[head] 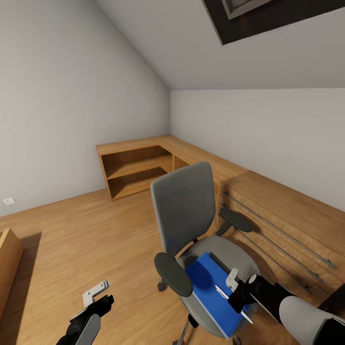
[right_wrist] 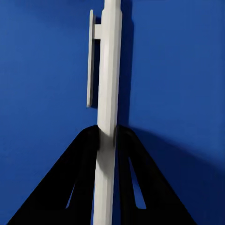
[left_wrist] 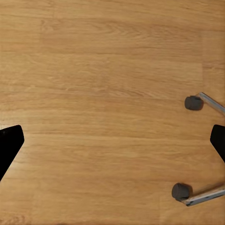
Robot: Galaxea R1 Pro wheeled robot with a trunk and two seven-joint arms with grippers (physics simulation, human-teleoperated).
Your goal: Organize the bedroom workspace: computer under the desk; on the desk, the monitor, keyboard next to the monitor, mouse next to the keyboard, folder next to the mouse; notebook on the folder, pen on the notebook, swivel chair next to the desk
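The grey swivel chair (head: 184, 206) stands on the wooden floor with its back toward the corner. A bright-blue folder (head: 208, 282) lies flat on its seat. My right gripper (head: 235, 298) hovers just above the folder, shut on the thin white pen (head: 221, 292). In the right wrist view the pen (right_wrist: 108, 93) runs straight out between the black fingers (right_wrist: 82, 178), with the folder (right_wrist: 178, 70) as blue background. Low at the chair's left, my left gripper (head: 98, 299) hangs open over bare floor; its fingertips (left_wrist: 9, 145) are far apart.
A light wooden chest of drawers (head: 282, 225) stands close behind the chair on the right. A low wooden shelf unit (head: 139, 167) fills the corner. Two chair castors (left_wrist: 192, 102) roll near my left gripper. Another wooden piece (head: 7, 258) sits at far left.
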